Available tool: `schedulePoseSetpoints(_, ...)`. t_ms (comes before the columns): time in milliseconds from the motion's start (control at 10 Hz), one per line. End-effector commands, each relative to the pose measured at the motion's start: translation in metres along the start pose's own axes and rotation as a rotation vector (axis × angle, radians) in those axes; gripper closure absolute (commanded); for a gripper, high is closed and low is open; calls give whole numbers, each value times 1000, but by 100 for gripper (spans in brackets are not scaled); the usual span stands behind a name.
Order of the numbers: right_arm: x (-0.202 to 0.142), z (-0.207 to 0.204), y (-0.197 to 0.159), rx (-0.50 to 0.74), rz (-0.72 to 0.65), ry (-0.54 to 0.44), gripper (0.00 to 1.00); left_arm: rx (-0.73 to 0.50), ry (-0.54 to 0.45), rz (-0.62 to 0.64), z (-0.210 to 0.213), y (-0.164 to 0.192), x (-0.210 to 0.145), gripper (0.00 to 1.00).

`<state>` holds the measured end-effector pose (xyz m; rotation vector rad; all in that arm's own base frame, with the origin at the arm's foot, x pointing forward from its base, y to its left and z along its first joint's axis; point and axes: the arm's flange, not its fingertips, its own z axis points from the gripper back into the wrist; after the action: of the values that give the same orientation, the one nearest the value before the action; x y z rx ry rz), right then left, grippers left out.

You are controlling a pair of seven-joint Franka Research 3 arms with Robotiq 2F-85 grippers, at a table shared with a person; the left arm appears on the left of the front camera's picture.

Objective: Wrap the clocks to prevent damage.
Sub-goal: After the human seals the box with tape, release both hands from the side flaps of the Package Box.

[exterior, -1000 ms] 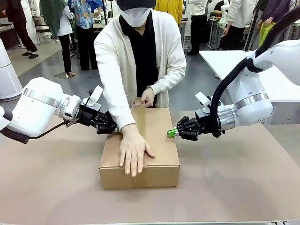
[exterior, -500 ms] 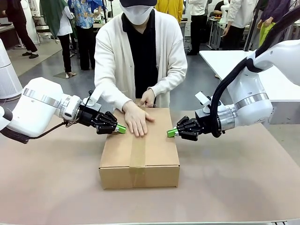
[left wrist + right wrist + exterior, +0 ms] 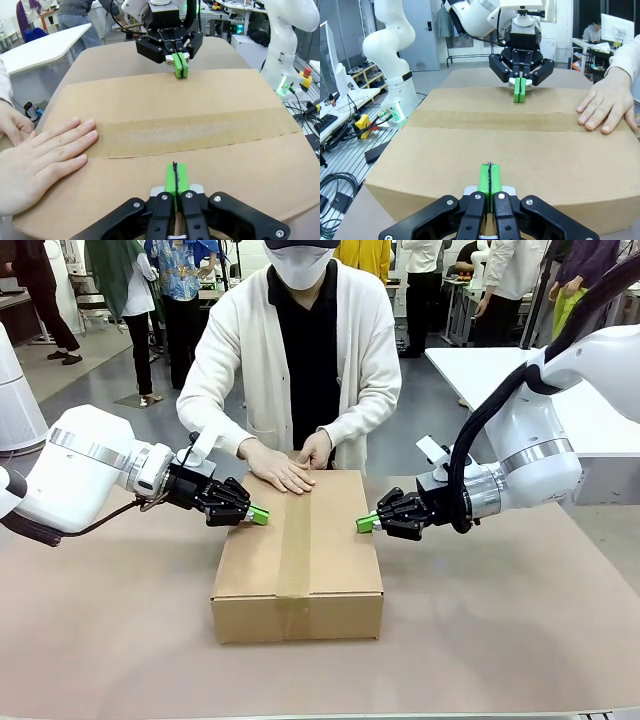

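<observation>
No clocks are in sight. A closed cardboard box (image 3: 330,570) sits mid-table, brown tape (image 3: 293,550) running along its top seam. My left gripper (image 3: 258,514) is shut, its green pads resting on the box's left top edge. Opposite it, my right gripper (image 3: 366,523) is shut and touches the right top edge. The left wrist view has my left gripper (image 3: 175,181) on the box (image 3: 225,95), facing the right gripper (image 3: 180,67). The right wrist view mirrors this, with the right gripper (image 3: 489,182) near and the left gripper (image 3: 520,91) far. The person's hands (image 3: 280,470) lie on the box's far end.
The person stands at the far edge of the brown table (image 3: 500,640), leaning over the box. A white table (image 3: 590,420) stands behind my right arm. Bare tabletop surrounds the box on the near side and both flanks.
The person's hand has slid along the tape from the box's near end to its far end. Both grippers have stayed in place, shut.
</observation>
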<state>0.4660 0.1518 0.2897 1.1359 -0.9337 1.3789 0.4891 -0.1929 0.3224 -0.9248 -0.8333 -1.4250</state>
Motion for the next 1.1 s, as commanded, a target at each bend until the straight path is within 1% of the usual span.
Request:
schedulePoseSetpoints(0,-2,-1,0,-2,-3,8,99,7,19,3,-3,-1,-3,100)
schedulePoseSetpoints(1000,-2,-1,0,-2,-3,8,99,7,19,3,-3,-1,-3,100)
